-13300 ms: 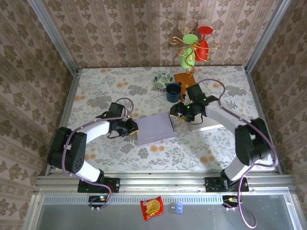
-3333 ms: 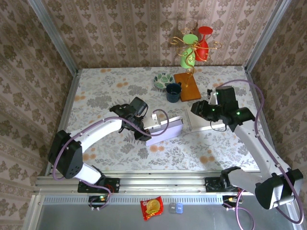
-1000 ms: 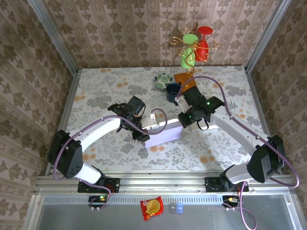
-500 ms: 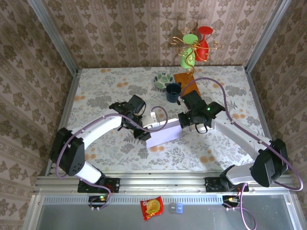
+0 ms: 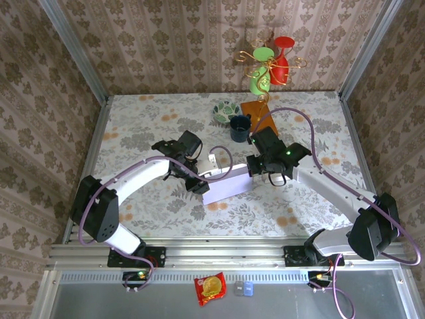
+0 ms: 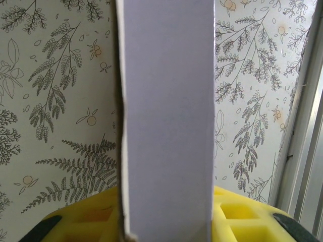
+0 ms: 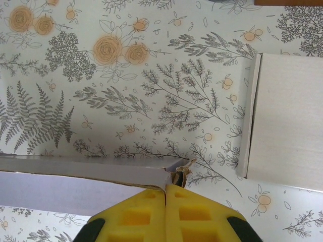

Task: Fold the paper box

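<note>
- Paper box [image 5: 228, 185] sat approx. mid-table, a bit toward the near edge. It was a long lavender shape, raised at a slant, w/ its right end further back than its left.
- Left gripper [image 5: 197, 183] was at the box's left end. In the left wrist view the box [image 6: 166, 116] ran straight up the middle w/ a yellow pad [image 6: 86, 219] on each side. The jaws were partway apart and clamped on the box.
- Right gripper [image 5: 255, 170] was at the box's right end. In the right wrist view its yellow pads [image 7: 139, 217] were pressed flat together, no gap.
- The right gripper [image 7: 165, 201] tips were touching a ragged corner of the box [image 7: 75, 184]. Couldn't tell if any card was nipped between them.
- A flat white card sheet [image 7: 287, 121] lay on the table just right of that corner, apart from the box.
- Toward the far edge: blue cup [image 5: 240, 127], patterned bowl [image 5: 226, 109] and wood board [image 5: 255, 109], close together and well apart from the box.
- Wire stand w/ green and red cups [image 5: 272, 63] was at the back, past the far edge.
- Red snack packet [image 5: 210, 288] lay off the table, on the tray in front of the arm bases.
</note>
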